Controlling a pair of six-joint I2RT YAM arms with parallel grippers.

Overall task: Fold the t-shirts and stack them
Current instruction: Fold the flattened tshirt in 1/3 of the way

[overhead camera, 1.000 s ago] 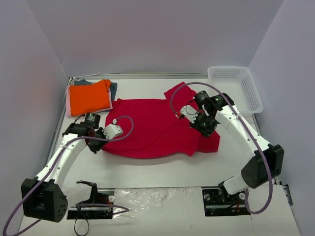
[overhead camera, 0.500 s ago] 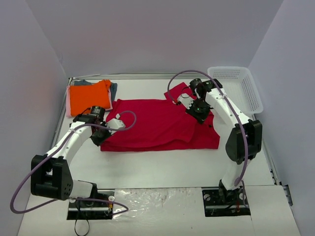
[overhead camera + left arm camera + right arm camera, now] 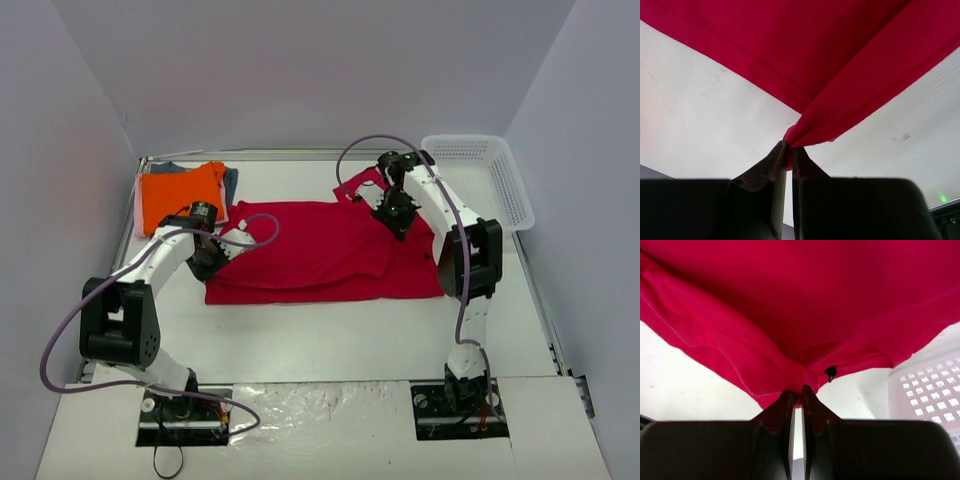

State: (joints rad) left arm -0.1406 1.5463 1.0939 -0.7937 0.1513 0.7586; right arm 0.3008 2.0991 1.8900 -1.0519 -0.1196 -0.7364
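left jaws: clamped on red t-shirt [image 3: 310,255] left edge | right jaws: clamped on its far-right fold

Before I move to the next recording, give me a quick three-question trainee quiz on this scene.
1. True or false: the left gripper and right gripper are both shut on the red shirt.
2. Fill in: the basket stands at the far ___ corner.
3. Where is the orange shirt? A far left; B in the basket; C near edge.
Key: 1 true; 2 right; 3 A.
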